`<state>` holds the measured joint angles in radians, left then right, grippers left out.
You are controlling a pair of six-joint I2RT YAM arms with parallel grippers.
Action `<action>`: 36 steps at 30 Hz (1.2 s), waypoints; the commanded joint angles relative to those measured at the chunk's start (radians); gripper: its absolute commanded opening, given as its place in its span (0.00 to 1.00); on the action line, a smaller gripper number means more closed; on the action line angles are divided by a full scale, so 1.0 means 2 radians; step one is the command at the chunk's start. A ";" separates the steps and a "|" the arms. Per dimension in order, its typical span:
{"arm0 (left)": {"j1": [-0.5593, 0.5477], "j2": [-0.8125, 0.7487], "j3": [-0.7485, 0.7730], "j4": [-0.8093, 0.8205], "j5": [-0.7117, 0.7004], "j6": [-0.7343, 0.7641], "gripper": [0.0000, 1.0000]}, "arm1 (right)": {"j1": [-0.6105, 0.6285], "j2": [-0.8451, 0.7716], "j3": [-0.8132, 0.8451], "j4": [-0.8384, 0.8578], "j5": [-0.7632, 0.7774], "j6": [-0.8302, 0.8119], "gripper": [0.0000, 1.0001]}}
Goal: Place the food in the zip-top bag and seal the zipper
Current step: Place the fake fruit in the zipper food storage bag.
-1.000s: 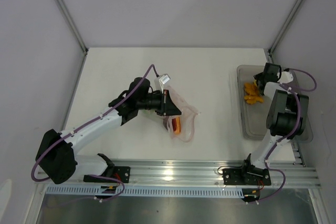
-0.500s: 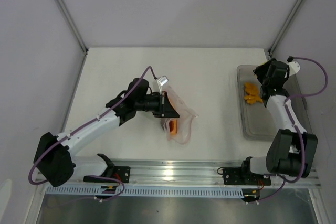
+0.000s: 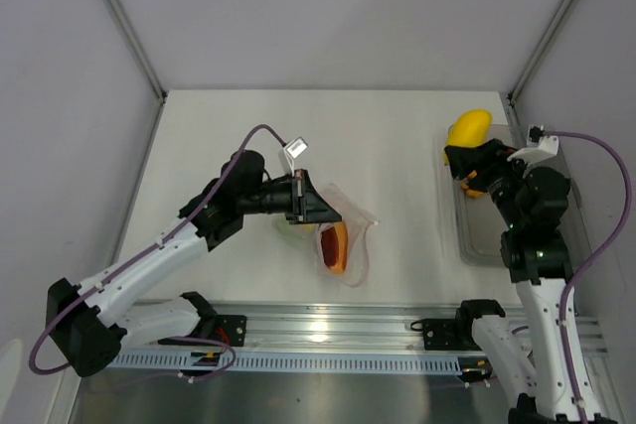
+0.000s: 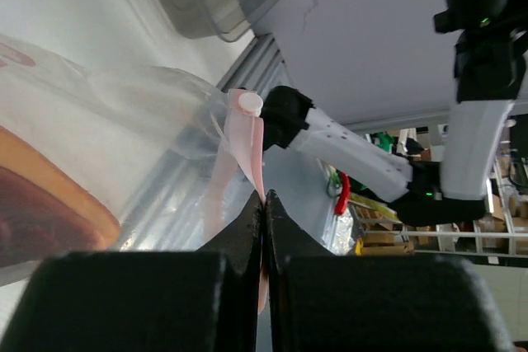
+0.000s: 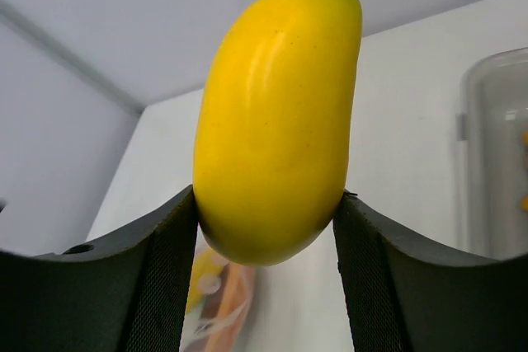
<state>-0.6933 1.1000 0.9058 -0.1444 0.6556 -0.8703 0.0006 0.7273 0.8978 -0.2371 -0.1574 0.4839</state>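
Right gripper (image 5: 264,204) clamps a smooth yellow oval toy fruit (image 5: 276,117) between its two black fingers. From above, the fruit shows at the 11 o'clock corner of the rigid grey-clear rectangular tray (image 3: 477,245), which sits at 3 o'clock on the white table (image 3: 397,146). Small orange pieces (image 3: 475,186) lie in the tray, partly hidden by the arm. Left gripper (image 4: 262,204) is pinched tight on the thin pink-red zipper strip (image 4: 246,142) of the crinkly clear plastic zip-top bag (image 3: 356,240), which lies near the table's middle, toward 6 o'clock. An orange and reddish-brown piece (image 3: 335,247) lies inside the bag, at 5 o'clock from that gripper.
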 commanded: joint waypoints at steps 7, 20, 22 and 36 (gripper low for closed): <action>-0.053 -0.066 0.039 0.019 -0.055 -0.110 0.00 | 0.112 -0.108 0.013 -0.080 -0.164 -0.023 0.00; -0.071 -0.072 0.043 0.005 -0.119 -0.168 0.01 | 0.135 -0.092 0.060 -0.087 -0.292 -0.014 0.00; -0.071 -0.069 0.042 0.006 -0.124 -0.168 0.01 | 0.142 -0.081 0.060 -0.090 -0.302 -0.015 0.00; -0.071 -0.002 0.072 0.041 -0.105 -0.186 0.01 | 0.408 -0.008 0.053 -0.093 -0.197 -0.078 0.00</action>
<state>-0.8291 1.0893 0.9947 -0.1181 0.4267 -1.2213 0.7113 0.6754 0.9951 -0.4297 -0.6418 0.3897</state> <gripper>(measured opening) 0.005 0.638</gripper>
